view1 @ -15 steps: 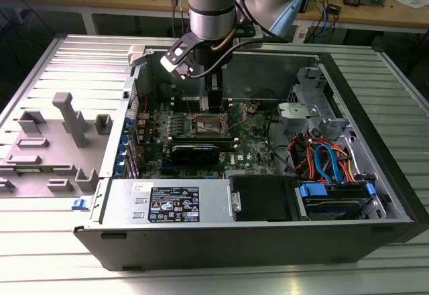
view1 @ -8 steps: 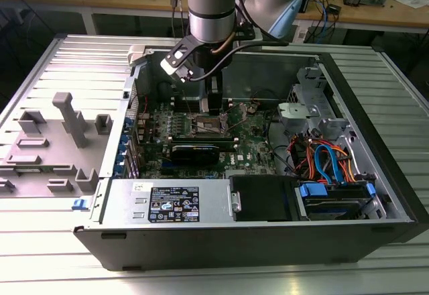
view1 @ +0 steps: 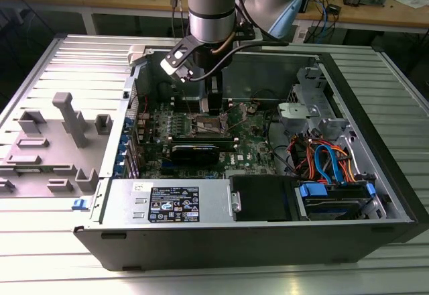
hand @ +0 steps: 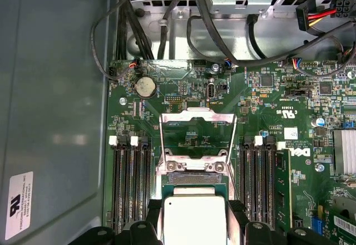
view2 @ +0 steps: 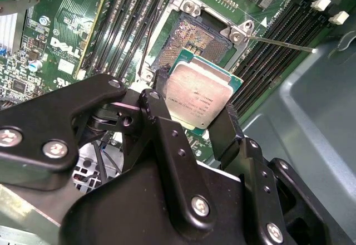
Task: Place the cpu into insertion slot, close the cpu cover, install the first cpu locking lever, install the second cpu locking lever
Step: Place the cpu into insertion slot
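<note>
Jaws clenched on the cpu [view2: 199,92]. The black two-finger gripper [view2: 196,104] pinches this small flat square chip, dull silver-grey metal top on a green base, by two opposite edges, one finger on each side. The same hold shows in the first wrist view: cpu [hand: 192,220] between the finger ends.

Position: the insertion slot [view2: 194,36], a square socket with a dark centre and silver rim on the green motherboard [hand: 267,94], lies just beyond and beneath the jaw tips. The chip overlaps its near corner and looks unseated. The cpu cover [hand: 197,116], a thin silver frame plate with a square window, stands swung open on the far side of the slot from the jaws.

Handling (judgement): the chip is light and stiff. The smooth metal top could slip under a loose pinch. The underside contacts and socket pins are likely fragile. Best held by the side edges only, with modest force and kept level.
</note>
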`<act>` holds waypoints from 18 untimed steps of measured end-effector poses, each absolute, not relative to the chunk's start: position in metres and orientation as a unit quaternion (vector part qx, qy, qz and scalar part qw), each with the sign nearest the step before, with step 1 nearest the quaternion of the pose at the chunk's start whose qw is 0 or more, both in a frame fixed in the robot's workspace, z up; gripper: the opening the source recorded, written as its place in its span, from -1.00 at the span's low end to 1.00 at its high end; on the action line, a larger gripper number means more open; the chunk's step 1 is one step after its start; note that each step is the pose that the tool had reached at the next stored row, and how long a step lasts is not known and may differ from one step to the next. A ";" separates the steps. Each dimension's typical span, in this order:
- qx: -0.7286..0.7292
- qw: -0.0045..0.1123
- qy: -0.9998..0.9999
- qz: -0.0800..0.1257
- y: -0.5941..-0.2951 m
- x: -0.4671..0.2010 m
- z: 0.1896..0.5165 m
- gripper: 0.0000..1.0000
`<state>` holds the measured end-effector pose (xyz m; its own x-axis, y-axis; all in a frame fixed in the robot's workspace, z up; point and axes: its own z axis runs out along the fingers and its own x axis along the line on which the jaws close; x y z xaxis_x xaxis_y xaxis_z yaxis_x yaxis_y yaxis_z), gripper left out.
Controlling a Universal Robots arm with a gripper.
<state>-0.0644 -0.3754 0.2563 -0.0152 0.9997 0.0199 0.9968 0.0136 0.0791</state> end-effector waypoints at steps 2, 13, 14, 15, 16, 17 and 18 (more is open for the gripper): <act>0.701 0.021 0.712 0.035 -0.375 -0.064 0.256 0.08; 0.700 0.017 0.713 0.032 -0.377 -0.067 0.220 0.08; 0.700 0.017 0.713 0.032 -0.377 -0.067 0.220 0.08; 0.700 0.017 0.713 0.032 -0.377 -0.067 0.220 0.08; 0.700 0.017 0.713 0.032 -0.377 -0.067 0.220 0.08; 0.700 0.017 0.713 0.032 -0.377 -0.067 0.220 0.08; 0.700 0.017 0.713 0.032 -0.377 -0.067 0.220 0.08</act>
<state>-0.0667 -0.3772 0.2196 -0.0198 0.9996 0.0201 0.9974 0.0183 0.0696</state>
